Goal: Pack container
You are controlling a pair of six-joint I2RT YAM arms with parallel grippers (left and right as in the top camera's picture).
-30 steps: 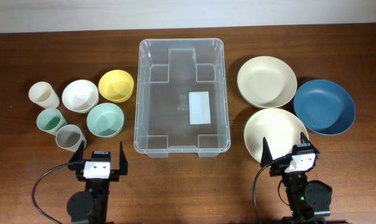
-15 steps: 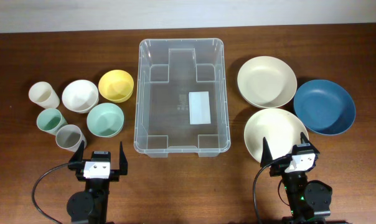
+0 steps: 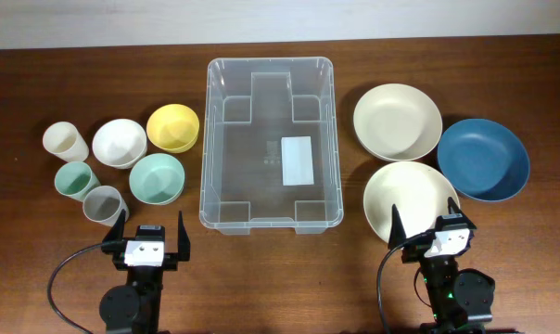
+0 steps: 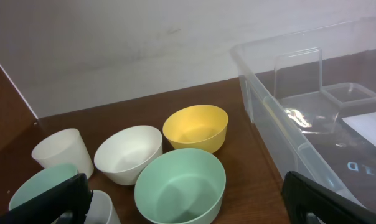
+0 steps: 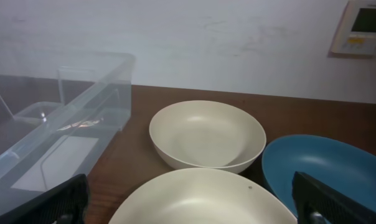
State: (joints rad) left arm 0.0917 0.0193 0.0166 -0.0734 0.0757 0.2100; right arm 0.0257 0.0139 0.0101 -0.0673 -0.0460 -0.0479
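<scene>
Container (image 3: 248, 167) between small bowls (image 3: 157, 177) and plates (image 3: 397, 121)

container (image 3: 226, 130): clear plastic bin | upright, empty (white label on base) | table centre

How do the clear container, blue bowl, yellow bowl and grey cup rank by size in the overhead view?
Largest to smallest:
1. container
2. blue bowl
3. yellow bowl
4. grey cup
No two look alike in size.

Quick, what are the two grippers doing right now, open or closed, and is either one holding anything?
Left gripper: open, holding nothing.
Right gripper: open, holding nothing.
</scene>
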